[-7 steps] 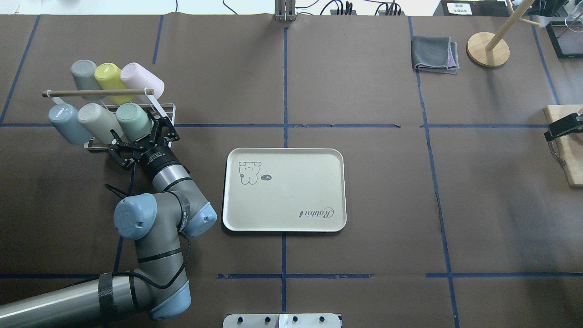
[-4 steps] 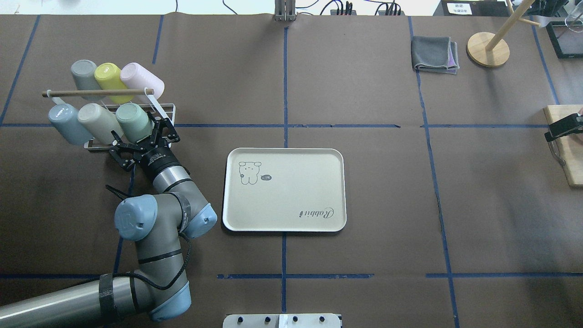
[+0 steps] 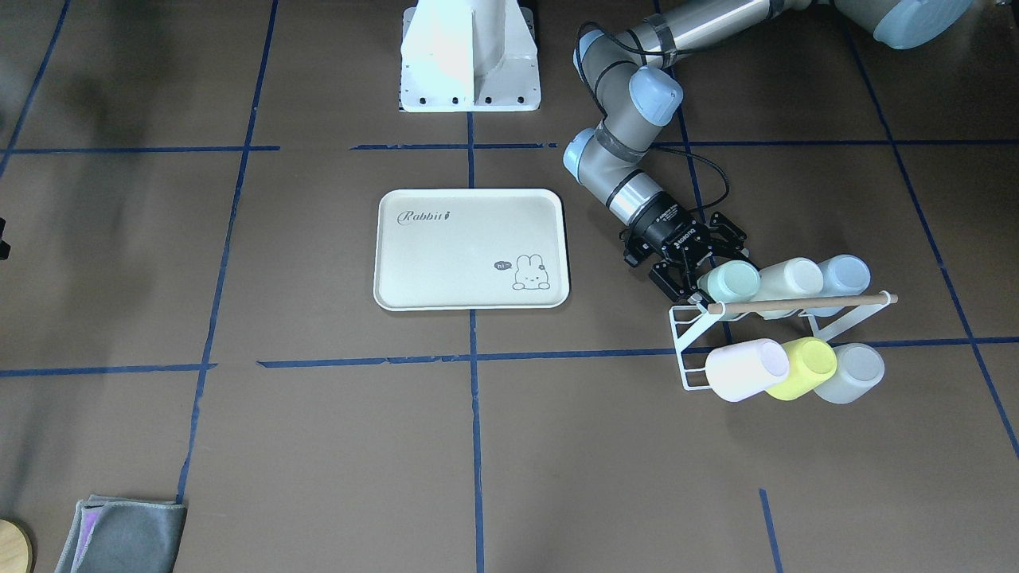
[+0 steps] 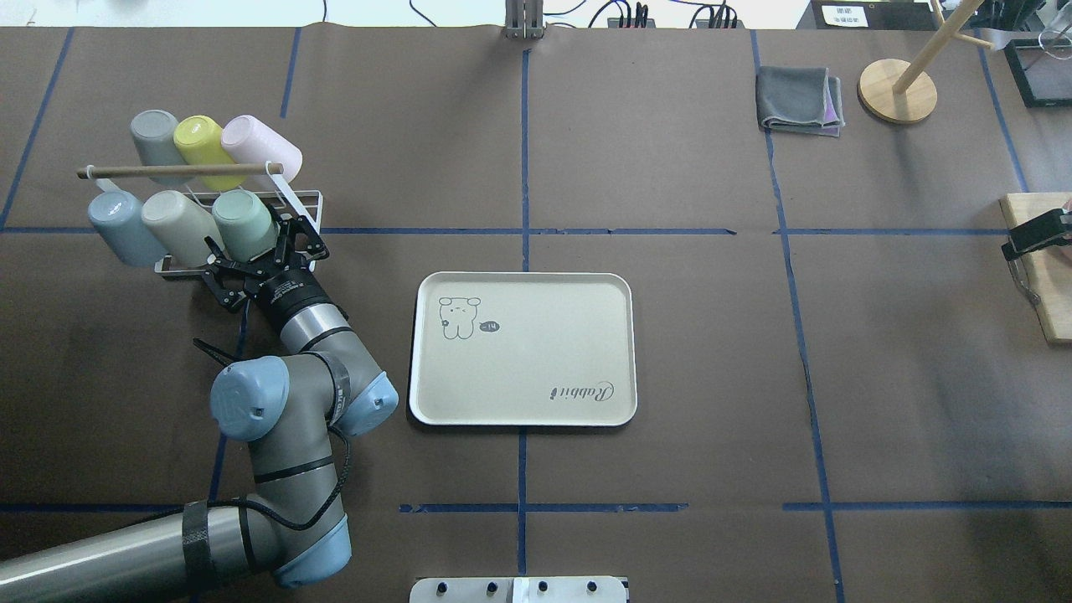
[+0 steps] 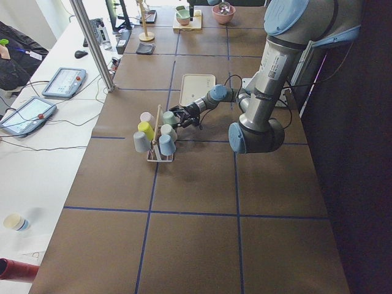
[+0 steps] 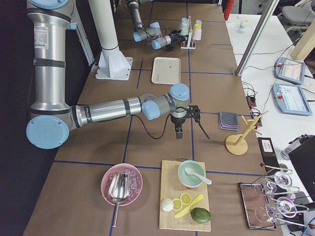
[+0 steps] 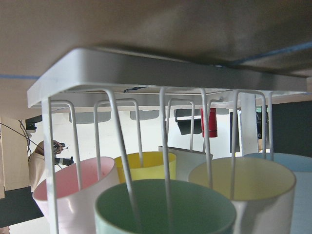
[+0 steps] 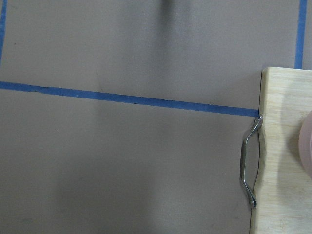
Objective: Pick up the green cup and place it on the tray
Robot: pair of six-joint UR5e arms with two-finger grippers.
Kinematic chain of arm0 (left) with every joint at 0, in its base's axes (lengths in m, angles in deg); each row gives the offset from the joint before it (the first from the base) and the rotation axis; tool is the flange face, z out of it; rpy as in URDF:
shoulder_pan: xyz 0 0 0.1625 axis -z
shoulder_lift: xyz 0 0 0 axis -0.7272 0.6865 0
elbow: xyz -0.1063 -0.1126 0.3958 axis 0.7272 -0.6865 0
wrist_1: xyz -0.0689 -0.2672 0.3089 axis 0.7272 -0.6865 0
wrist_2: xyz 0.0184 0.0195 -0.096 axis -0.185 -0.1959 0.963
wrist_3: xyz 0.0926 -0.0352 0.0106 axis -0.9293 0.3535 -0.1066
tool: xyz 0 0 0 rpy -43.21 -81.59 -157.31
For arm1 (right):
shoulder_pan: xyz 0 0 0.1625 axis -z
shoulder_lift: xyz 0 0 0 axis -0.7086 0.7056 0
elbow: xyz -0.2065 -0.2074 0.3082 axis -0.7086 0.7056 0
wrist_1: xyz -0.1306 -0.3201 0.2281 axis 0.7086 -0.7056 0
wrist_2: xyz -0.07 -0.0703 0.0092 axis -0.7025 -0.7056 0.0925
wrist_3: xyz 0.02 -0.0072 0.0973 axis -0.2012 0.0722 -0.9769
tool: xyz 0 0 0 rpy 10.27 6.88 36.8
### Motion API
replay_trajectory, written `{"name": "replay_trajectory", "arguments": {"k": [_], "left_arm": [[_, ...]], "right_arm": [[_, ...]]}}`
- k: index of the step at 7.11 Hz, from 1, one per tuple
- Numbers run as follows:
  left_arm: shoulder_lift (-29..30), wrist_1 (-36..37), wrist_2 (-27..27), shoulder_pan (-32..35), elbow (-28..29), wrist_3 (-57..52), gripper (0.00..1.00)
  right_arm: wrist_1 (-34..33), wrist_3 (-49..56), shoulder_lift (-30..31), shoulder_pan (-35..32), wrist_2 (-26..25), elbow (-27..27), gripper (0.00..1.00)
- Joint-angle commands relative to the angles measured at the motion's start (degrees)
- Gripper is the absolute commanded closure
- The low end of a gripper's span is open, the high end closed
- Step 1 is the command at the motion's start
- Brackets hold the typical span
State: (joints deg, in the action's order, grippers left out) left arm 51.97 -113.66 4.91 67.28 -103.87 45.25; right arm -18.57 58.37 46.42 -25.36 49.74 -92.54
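Left gripper (image 4: pixel 251 243) perhaps crept across brown tabletop (image 4: pixel 670 377).

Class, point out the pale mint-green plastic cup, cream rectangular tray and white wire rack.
Pale mint-green plastic cup (image 4: pixel 235 211): overhead view, its closed bottom.
Cream rectangular plastic tray (image 4: pixel 536 360): overhead view, bare floor.
White wire cup rack (image 7: pixel 161 70): left wrist view, flat frame bar.

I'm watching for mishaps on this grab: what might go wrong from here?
The green cup sits on a wire prong of the rack; pulling it off-line may drag or tip the rack. The cream cup is close beside it, so a finger of the open left claw may bump it.
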Motion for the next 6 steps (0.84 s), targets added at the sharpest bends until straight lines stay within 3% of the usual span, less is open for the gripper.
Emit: {"name": "replay_trajectory", "arguments": {"k": [1,2,6], "left_arm": [[0.1,0.0,0.0,0.2,-0.1,0.1,0.24],[0.1,0.0,0.0,0.3,-0.3,-0.1,0.3],[0.1,0.3,0.0,0.6,-1.4,-0.3,0.32]], "right_arm": [[0.0,0.0,0.0,0.0,0.0,0.1,0.0],[0.0,0.0,-0.1,0.0,0.0,0.0,0.0],[0.0,0.0,-0.1,0.0,0.0,0.1,0.0]]}}
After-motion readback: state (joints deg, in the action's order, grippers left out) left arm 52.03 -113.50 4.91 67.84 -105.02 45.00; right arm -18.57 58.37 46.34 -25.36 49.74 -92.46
